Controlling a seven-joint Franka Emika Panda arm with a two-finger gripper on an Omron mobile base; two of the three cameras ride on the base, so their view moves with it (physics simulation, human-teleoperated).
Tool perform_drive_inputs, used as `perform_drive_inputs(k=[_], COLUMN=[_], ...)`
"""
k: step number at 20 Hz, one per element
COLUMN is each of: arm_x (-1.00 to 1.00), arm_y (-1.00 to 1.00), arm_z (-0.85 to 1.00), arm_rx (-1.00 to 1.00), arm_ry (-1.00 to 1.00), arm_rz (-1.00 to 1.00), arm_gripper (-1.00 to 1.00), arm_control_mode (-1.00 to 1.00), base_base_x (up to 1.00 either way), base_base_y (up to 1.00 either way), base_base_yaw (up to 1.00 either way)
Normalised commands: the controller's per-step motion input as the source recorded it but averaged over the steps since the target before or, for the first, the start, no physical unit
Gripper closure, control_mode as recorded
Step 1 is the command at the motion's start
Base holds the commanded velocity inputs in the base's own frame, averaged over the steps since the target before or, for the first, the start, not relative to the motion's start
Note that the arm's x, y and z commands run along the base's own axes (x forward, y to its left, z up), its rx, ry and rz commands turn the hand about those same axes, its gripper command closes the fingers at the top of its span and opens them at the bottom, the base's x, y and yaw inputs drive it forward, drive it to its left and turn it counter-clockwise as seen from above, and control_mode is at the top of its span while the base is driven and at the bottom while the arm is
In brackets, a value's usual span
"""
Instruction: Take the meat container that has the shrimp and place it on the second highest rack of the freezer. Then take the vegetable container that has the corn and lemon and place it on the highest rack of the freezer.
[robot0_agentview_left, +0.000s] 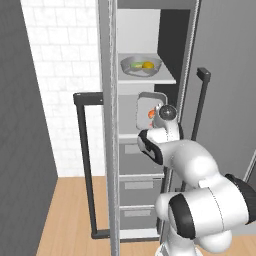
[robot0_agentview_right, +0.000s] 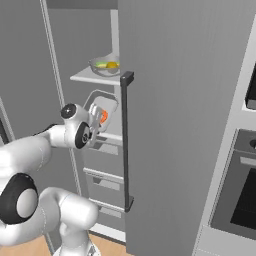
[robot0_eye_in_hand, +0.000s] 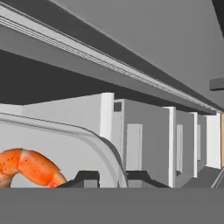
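Freezer (robot0_agentview_left: 145, 150), shrimp (robot0_eye_in_hand: 28, 168) in gripped tray (robot0_agentview_left: 144, 107)

Rendered scene, lighting was flat and even, no visible source. No glare, no motion blur, edges stayed crisp but coarse and low-res. Freezer (robot0_agentview_left: 150, 165) interior was darker at the side above the top shelf. In the hand view, a deep dark band sat under the freezer's frame edge; shrimp (robot0_eye_in_hand: 28, 168) was bright, saturated, slightly pixelated.

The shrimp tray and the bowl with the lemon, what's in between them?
A light grey shelf: in the left base view the bowl sits on it, and the shrimp tray, tipped up in the gripper, is just below.
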Motion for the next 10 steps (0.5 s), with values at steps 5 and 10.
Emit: perform_drive_inputs(k=[5,10], arm_x=[0.22,0.25], arm_y=[0.0,0.0], arm_z=[-0.11,-0.14], arm_rx=[0.0,0.0], arm_ry=[0.01,0.0], arm_rz=[0.0,0.0], arm_gripper=[1.0,1.0], arm_control_mode=[-1.0,-1.0], base_base_x=[0.0,0.0], base_base_y=[0.0,0.0], base_base_yaw=[0.0,0.0])
